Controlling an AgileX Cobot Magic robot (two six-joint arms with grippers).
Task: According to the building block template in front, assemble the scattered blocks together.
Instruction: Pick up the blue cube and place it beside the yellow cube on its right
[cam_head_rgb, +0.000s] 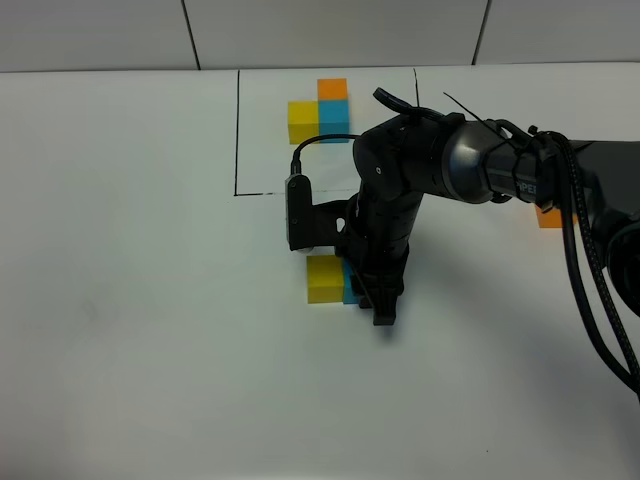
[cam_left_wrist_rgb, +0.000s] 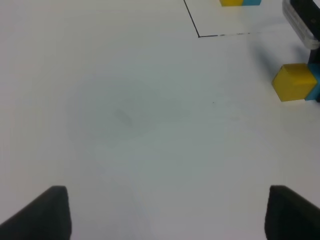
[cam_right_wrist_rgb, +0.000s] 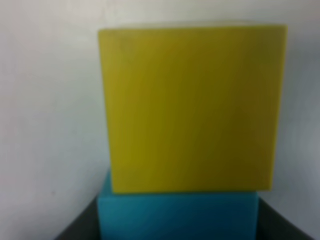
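Three loose cubes lie on a white bench (cam_head_rgb: 130, 300). The yellow cube (cam_head_rgb: 322, 278) sits near the middle of the bench, its faces plain and matte. The blue cube (cam_right_wrist_rgb: 177, 220) touches its right side, edge to edge. From above, only a thin sliver of the blue one shows past the arm. The orange cube (cam_head_rgb: 547, 217) lies well apart, far out on the right, partly hidden behind the arm.

Beyond the yellow and blue pair, at the far side of the bench, stands the template (cam_head_rgb: 325, 112). It is an L of three cubes: yellow on the left, blue touching it on the right, and orange just behind the blue. A thin black frame (cam_head_rgb: 237, 130) drawn on the bench surrounds it, with the pair lying just outside the frame's near line.

The right arm (cam_head_rgb: 470, 165) comes in from the right edge and reaches across the middle. It bends at the wrist, so the right gripper (cam_head_rgb: 378, 300) points down onto the blue cube. In the right wrist view, dark fingers (cam_right_wrist_rgb: 75, 231) flank the blue cube on both sides, and the gripper is pinching it.

The left gripper (cam_left_wrist_rgb: 170, 215) shows only in its own wrist view. It hangs over bare bench to the left of the pair, its fingers spread wide with nothing between them.
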